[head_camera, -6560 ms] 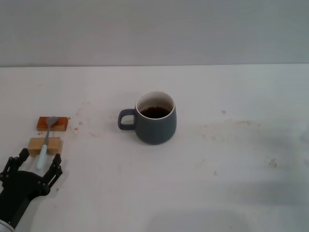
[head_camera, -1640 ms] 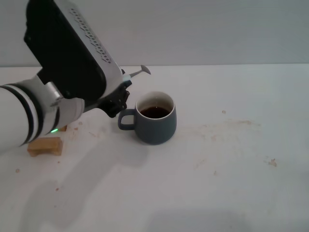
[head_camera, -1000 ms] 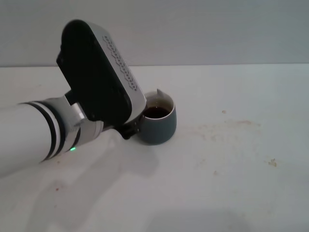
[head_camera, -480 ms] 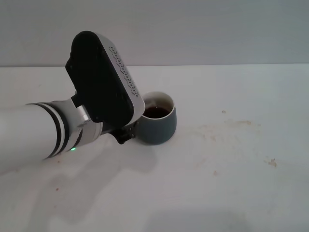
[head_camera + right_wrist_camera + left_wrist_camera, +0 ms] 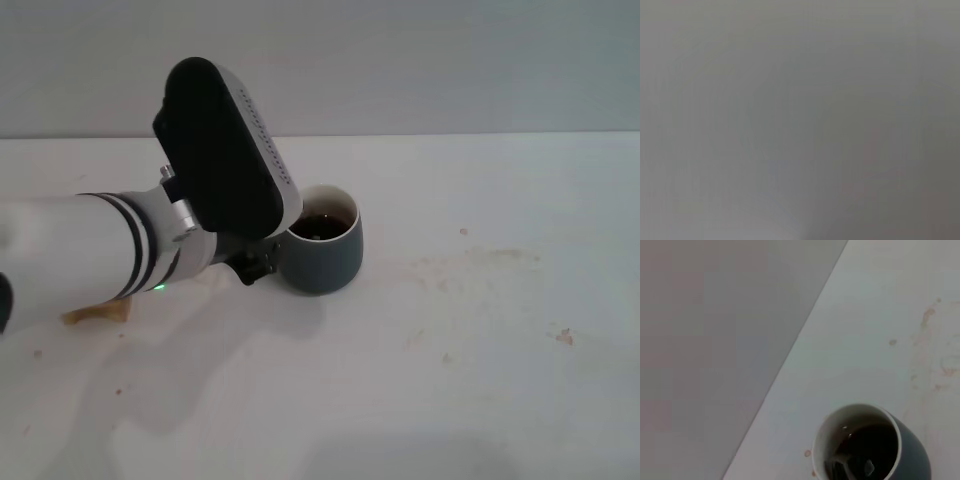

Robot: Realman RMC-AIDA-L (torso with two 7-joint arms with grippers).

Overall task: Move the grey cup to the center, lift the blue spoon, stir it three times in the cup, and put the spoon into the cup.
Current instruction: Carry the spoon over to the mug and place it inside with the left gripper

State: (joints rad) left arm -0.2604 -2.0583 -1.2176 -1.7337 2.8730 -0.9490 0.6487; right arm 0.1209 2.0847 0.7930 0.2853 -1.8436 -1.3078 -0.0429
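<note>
The grey cup stands near the middle of the white table, with dark liquid inside; its handle is hidden behind my left arm. My left gripper hangs over the cup's left rim, mostly hidden by the wrist housing. In the left wrist view the cup is seen from above, and the grey metal end of the blue spoon dips into the liquid. The spoon's pale blue handle is hidden. My right gripper is out of view.
A tan block peeks out under my left forearm at the table's left. Faint brown stains mark the table right of the cup. The right wrist view shows only blank grey.
Since the first frame the left gripper lifted the spoon off the blocks and carried it to the cup. In the last second the wrist shifted slightly over the cup; the cup stayed put.
</note>
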